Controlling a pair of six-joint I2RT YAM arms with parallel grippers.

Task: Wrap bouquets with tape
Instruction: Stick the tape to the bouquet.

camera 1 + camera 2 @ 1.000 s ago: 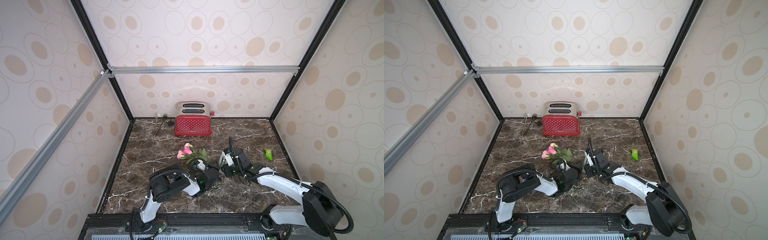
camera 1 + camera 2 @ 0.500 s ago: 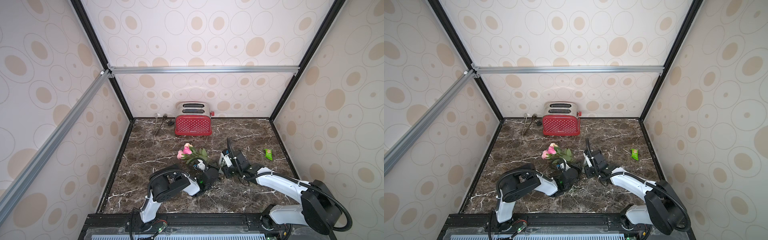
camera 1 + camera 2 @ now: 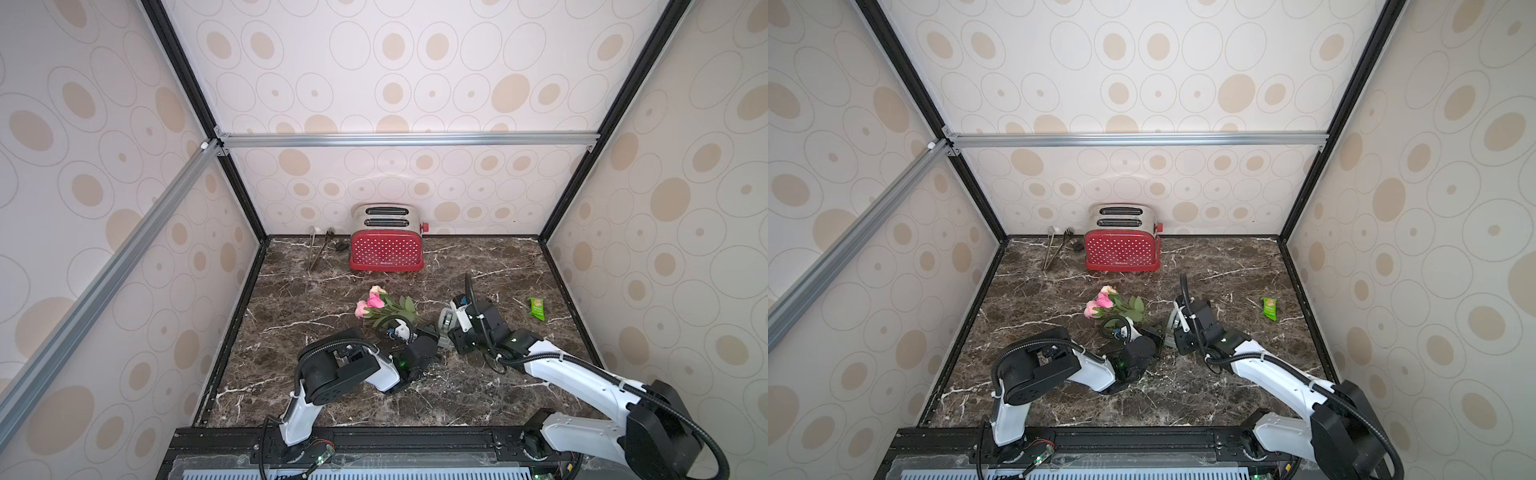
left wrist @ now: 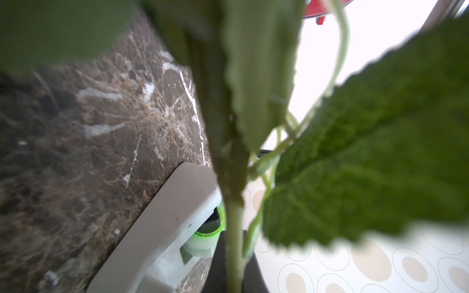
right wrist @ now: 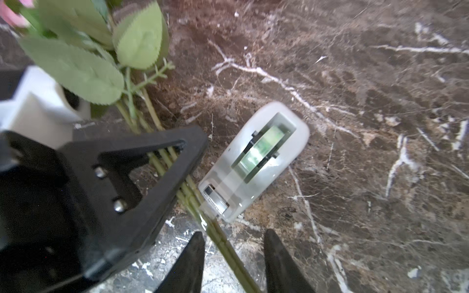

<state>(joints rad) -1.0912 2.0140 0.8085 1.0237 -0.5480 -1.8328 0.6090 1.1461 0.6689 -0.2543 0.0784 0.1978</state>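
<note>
Fingers [image 5: 195, 256] of the right gripper [image 5: 234, 243] stand spread, one on each side of the bouquet [image 5: 162, 162] stems. The stem bundle passes through the gap, closer to one finger, with bare table [image 5: 355, 126] showing between the bundle and the other finger. No pinch seen.

Left gripper [image 5: 177, 157] is pressed together on the same stems, further up toward the leaves. Three thin green stems show through the opening in its black finger. In the left wrist view a stem runs close past the lens, with blurred leaves filling most of the frame.

Tape dispenser [image 5: 253, 162] lies flat on the table just beside the stems, between the two grip points. Its cutter end points at the bundle and its greenish roll shows in the top slot. A clear film looks to bridge the cutter and the stems, but it is too blurred to confirm. The left wrist view shows the grey dispenser body behind the stem.

In both top views the two wrists meet near the table's middle front. The rose heads, two pink and one peach, point toward the back left, with the leaves fanned out behind them.

A red toaster [image 3: 386, 249] stands against the back wall, with metal tongs [image 3: 316, 251] to one side of it. A green packet [image 3: 536, 308] lies well apart on the table beyond the right arm.
</note>
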